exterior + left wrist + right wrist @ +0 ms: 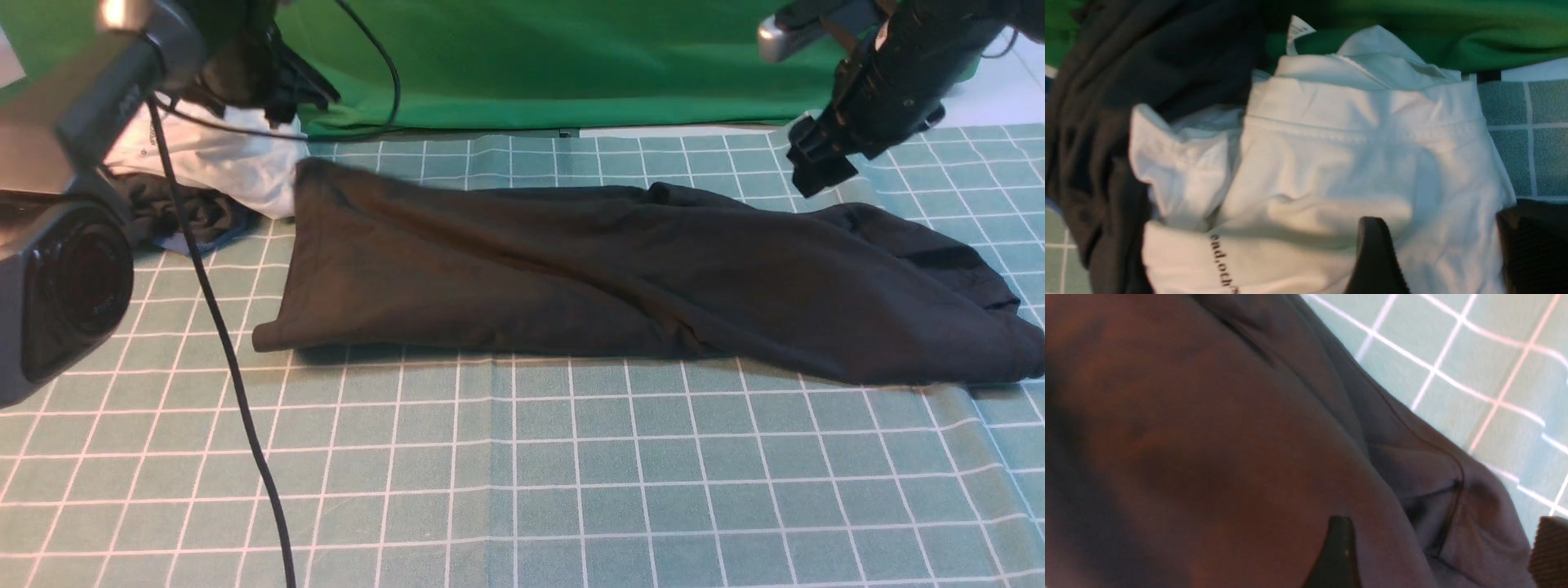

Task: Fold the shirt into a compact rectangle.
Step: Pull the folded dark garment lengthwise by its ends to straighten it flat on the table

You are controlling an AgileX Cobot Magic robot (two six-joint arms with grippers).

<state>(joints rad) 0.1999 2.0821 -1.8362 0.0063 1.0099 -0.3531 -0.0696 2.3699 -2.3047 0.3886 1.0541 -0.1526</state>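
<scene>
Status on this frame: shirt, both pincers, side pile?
shirt: folded into a long band, wrinkled, not held.
left pincer: open, empty, over the white garment.
right pincer: open, empty, above the shirt's right end.
white garment: crumpled, bundled with the dark grey garment.

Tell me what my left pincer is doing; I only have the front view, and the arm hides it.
Observer: The left pincer is open over the white garment, with nothing between its fingers.
Operator: Is the right one gripping anything?
Observer: No. The right pincer is open above the shirt, and no cloth is caught between its fingers.
</scene>
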